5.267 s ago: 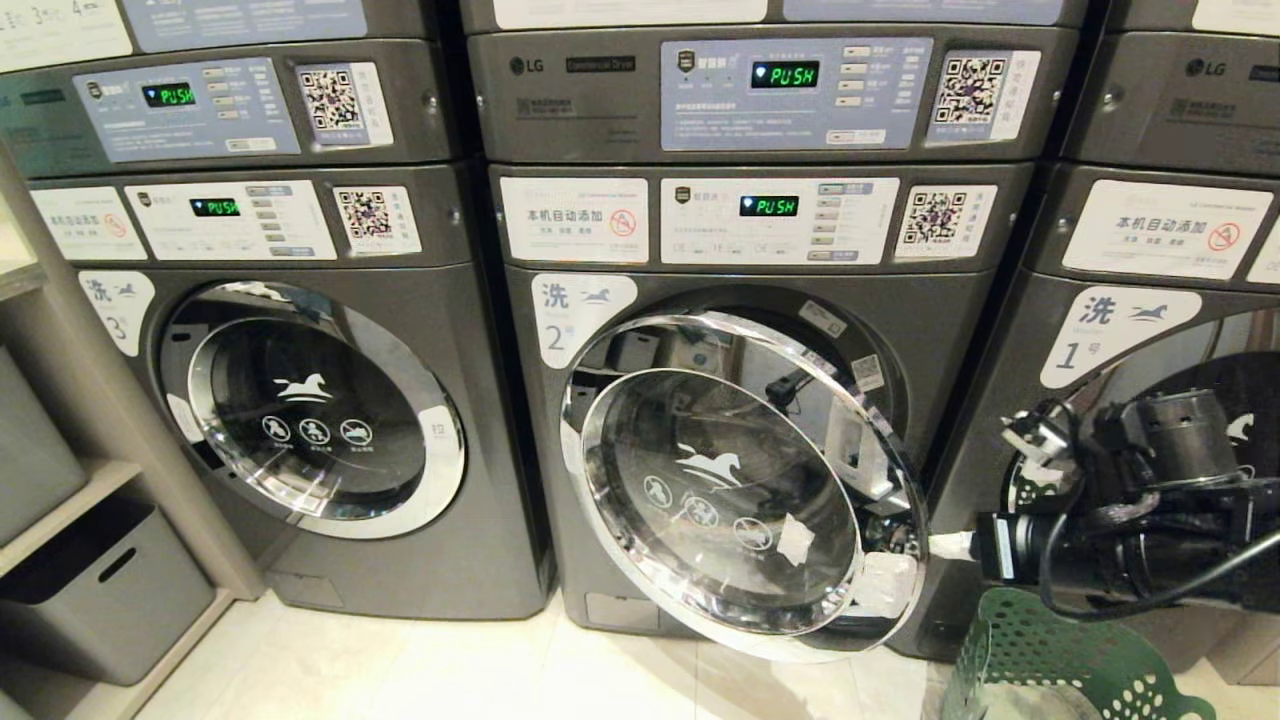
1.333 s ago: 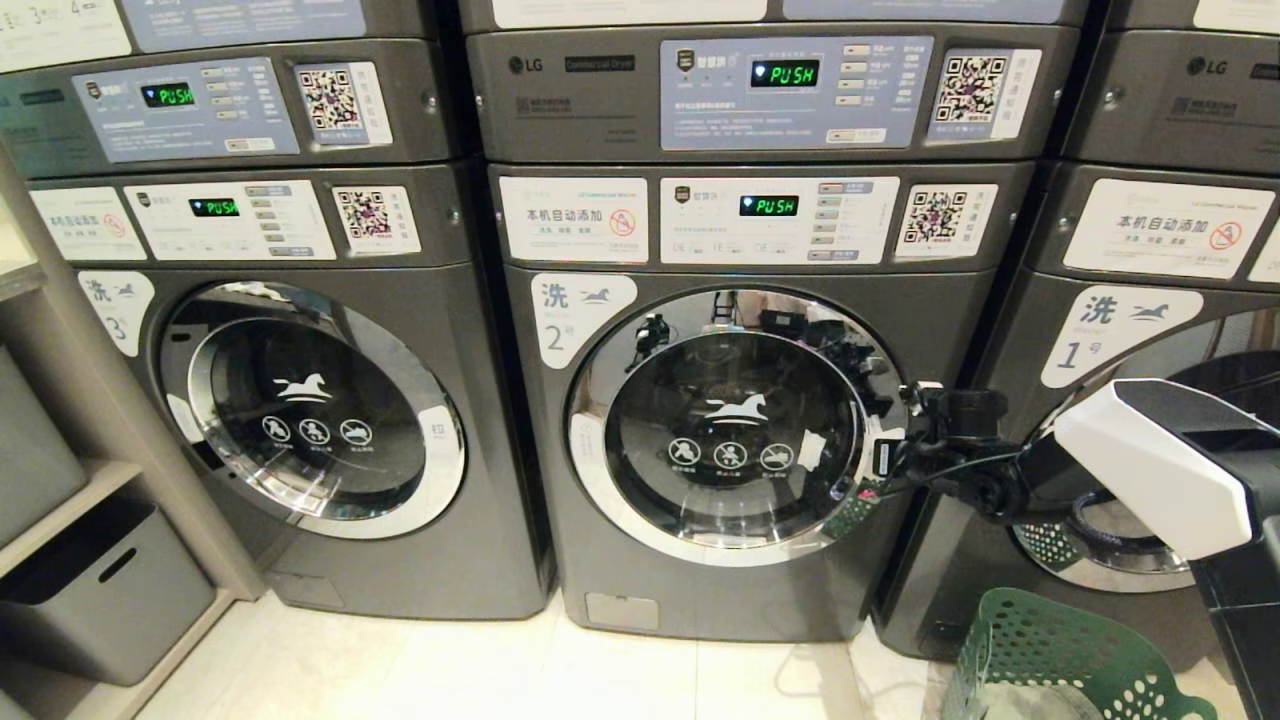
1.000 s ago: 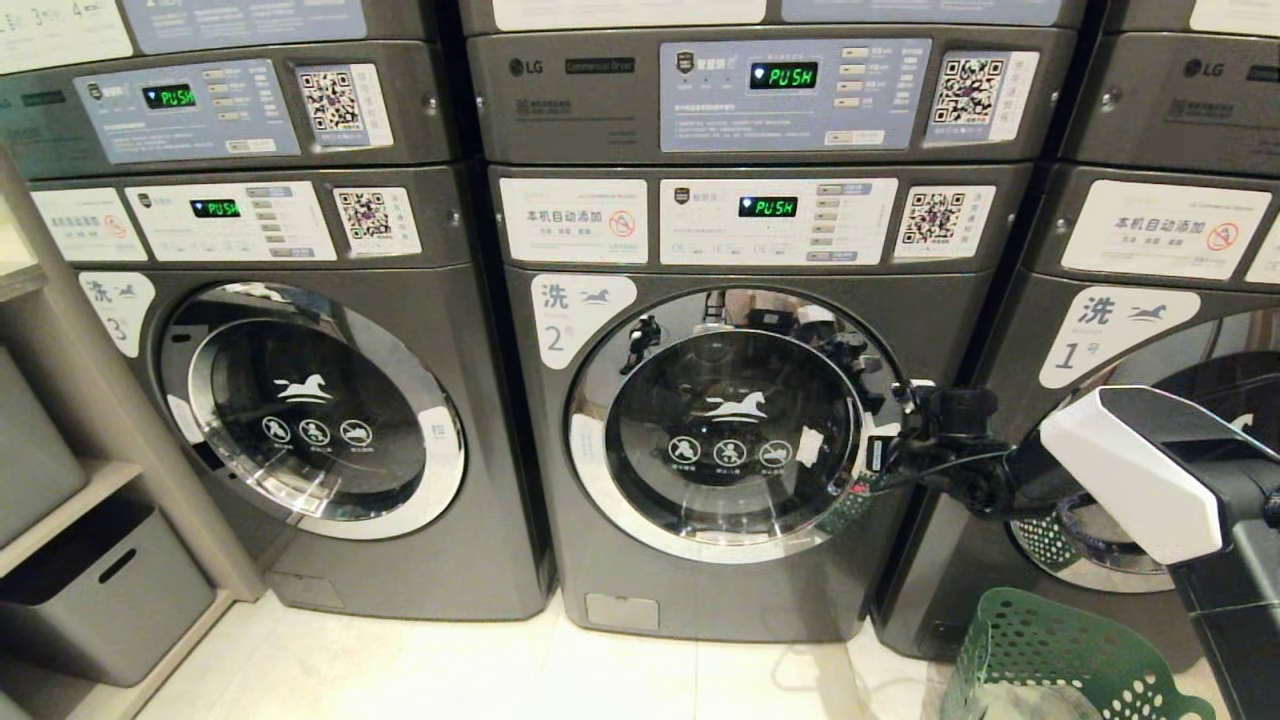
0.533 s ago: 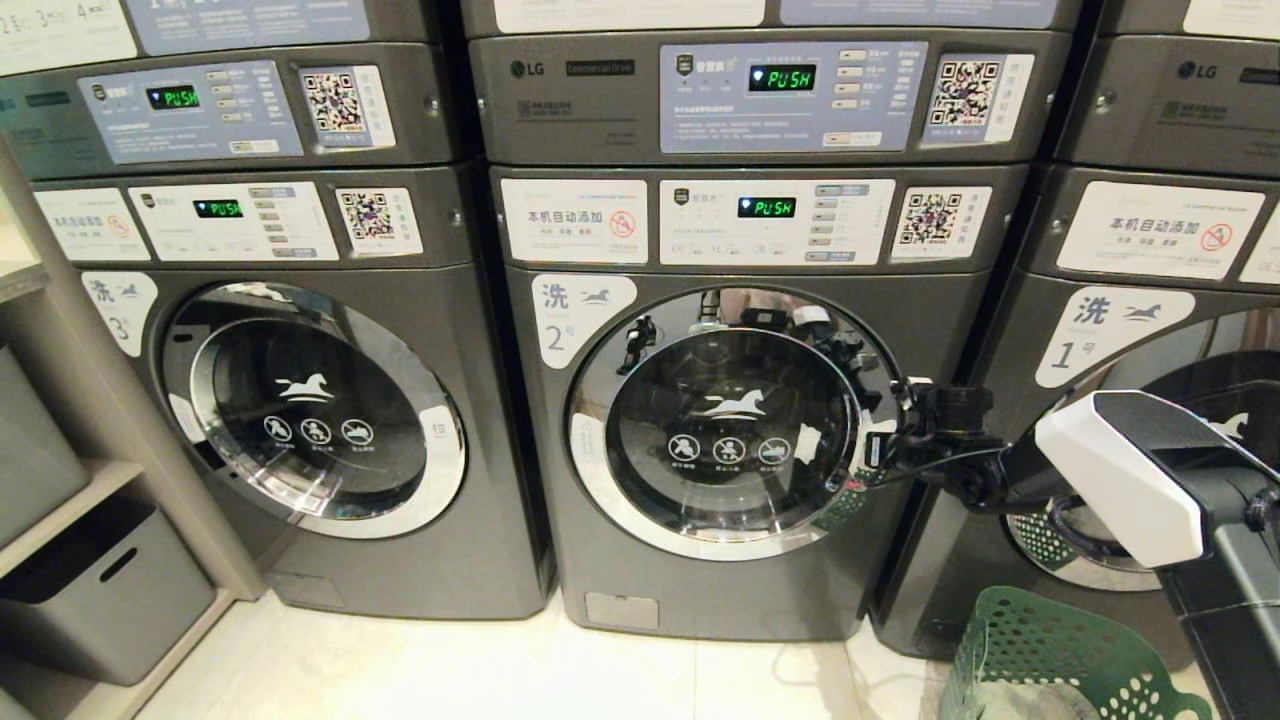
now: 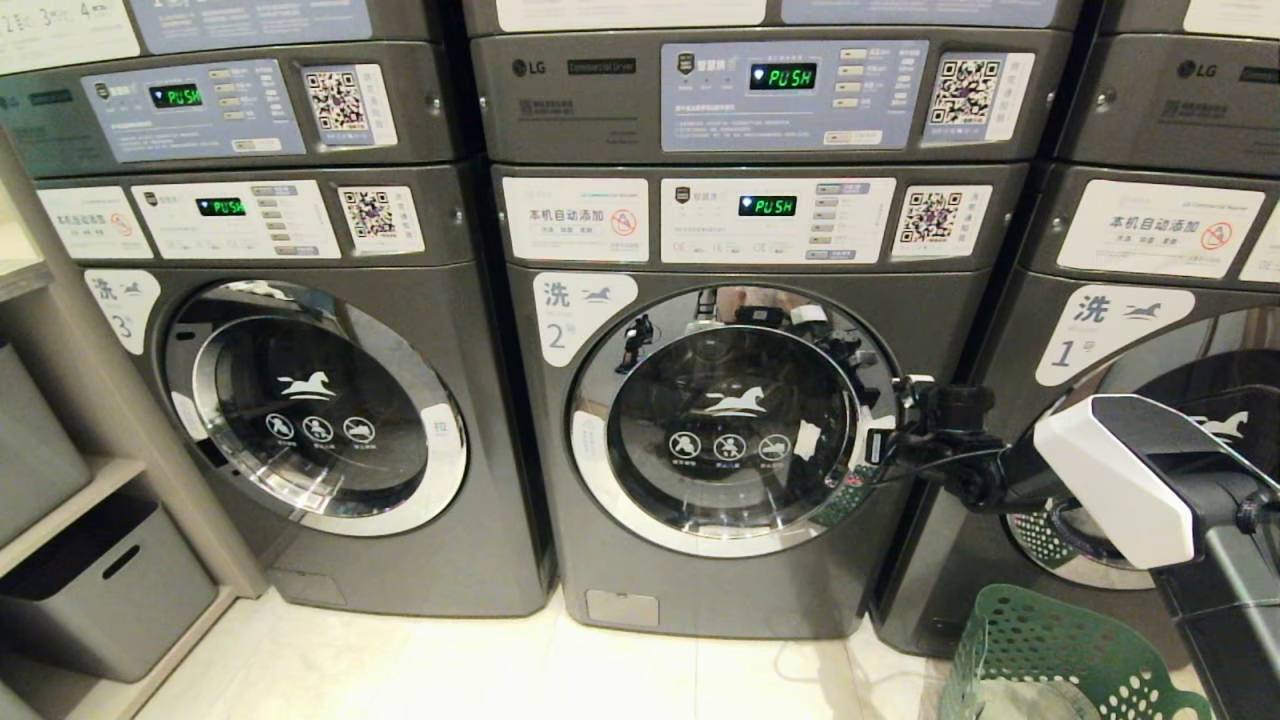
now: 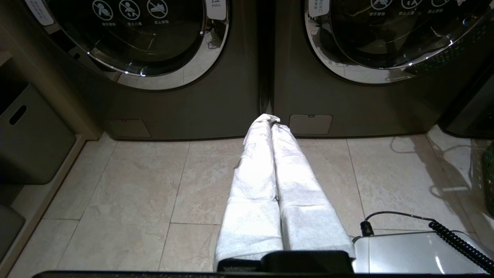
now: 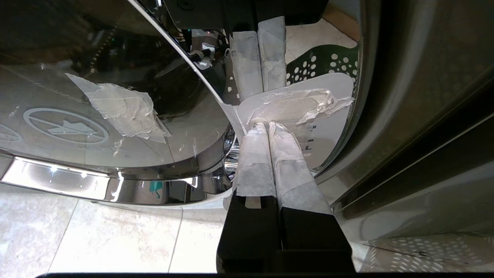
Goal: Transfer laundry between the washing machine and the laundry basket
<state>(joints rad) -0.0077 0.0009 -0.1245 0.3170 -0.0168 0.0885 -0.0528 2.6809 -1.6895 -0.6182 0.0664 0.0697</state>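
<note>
Dark grey steel fills the view: the washing machine [image 5: 740, 420] marked 2 stands centre, its chrome-rimmed door [image 5: 735, 425] closed flush. Down at the lower right, the green laundry basket [image 5: 1060, 655] sits on the tiled floor. The right gripper [image 7: 268, 125] presses pinched-together fingertips, holding nothing, against the door's taped pull tab [image 7: 297, 106]. The left gripper [image 6: 270, 119] hangs low, fingers together, empty.
</note>
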